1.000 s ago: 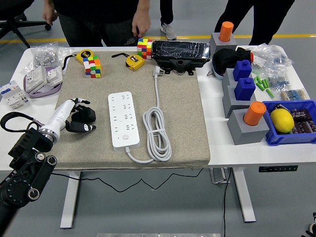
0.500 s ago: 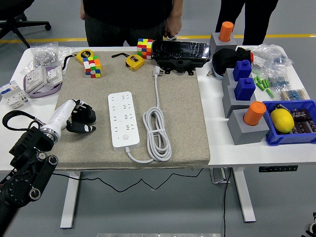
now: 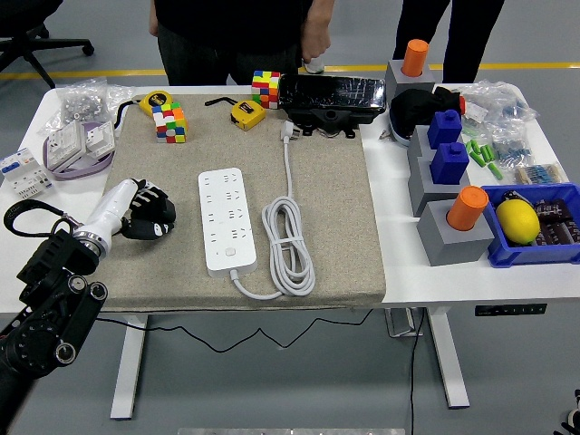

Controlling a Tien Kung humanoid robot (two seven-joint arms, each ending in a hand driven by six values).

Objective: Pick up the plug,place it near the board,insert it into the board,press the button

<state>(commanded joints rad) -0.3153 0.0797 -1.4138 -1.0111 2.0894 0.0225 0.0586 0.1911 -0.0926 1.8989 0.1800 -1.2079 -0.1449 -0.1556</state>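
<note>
The white power strip lies lengthwise on the beige mat, its button near the front end. Its white plug rests at the mat's far side, just in front of a black case. The cable runs down to a loose coil right of the strip. My left hand rests on the mat left of the strip, a short gap away. Its black fingers are curled in, and they hold nothing. The right arm is out of view.
A person stands at the far edge, one hand hanging above the black case. Colour cubes and tape measures lie at the mat's back. Grey blocks with orange and blue pegs and a blue bin crowd the right side.
My left hand has pulled its fingers in from a looser spread and shifted slightly away from me. The person at the far side has moved to the right.
</note>
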